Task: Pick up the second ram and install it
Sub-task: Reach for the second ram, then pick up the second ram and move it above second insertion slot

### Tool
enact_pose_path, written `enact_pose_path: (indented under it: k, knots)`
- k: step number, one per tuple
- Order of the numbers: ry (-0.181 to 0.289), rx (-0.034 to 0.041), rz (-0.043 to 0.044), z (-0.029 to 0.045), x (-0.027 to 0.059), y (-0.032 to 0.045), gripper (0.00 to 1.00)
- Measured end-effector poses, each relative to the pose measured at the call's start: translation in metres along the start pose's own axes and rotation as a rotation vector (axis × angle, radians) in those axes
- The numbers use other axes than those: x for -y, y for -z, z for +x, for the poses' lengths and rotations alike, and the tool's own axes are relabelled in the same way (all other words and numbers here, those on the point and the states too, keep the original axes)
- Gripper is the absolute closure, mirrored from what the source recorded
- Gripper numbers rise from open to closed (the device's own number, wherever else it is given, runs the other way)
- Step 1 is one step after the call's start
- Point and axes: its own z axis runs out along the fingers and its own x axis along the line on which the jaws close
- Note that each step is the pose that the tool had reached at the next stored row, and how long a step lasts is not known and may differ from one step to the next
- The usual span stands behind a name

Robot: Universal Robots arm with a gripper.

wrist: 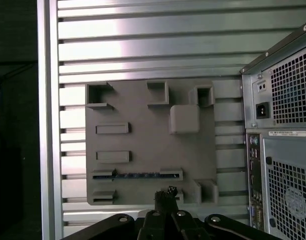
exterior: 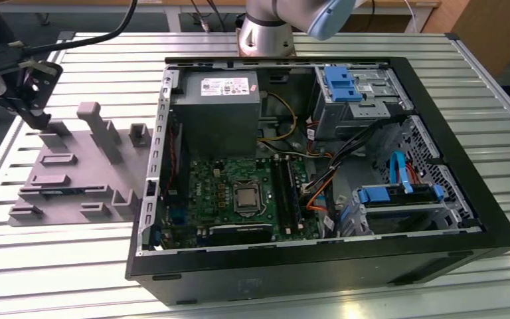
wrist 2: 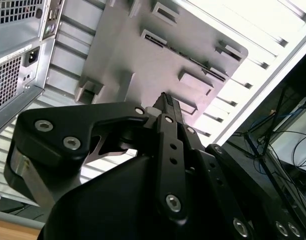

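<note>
**While the gripper point(wrist: 165, 192) hung above the tray point(wrist: 143, 140)**

Although it hovered close over the grey pegged tray, the gripper was drawn closed, fingertips together with nothing between them. The second ram point(wrist: 138, 175) sat in a long slot of that tray, near the fingertips but apart from them. Farther off, the slatted metal table point(wrist: 143, 50) carried the open computer case point(exterior: 326, 266) beside the tray.

Pincer point(exterior: 40, 121) at exterior view's left, pointing straight down, tips pressed together w/ nothing btwn them. Arm base point(exterior: 264, 32) stands upright, top centre.
</note>
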Motion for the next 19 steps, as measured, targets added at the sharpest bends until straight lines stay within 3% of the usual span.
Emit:
enact_pose_path:
  k: [8, 19]
  knots:
    - [0.0, -0.0023, 0.0005, 0.0094, 0.0022, -0.0052, 0.89]
    - [0.0, -0.0038, 0.0011, 0.0136, 0.0037, -0.0085, 0.89]
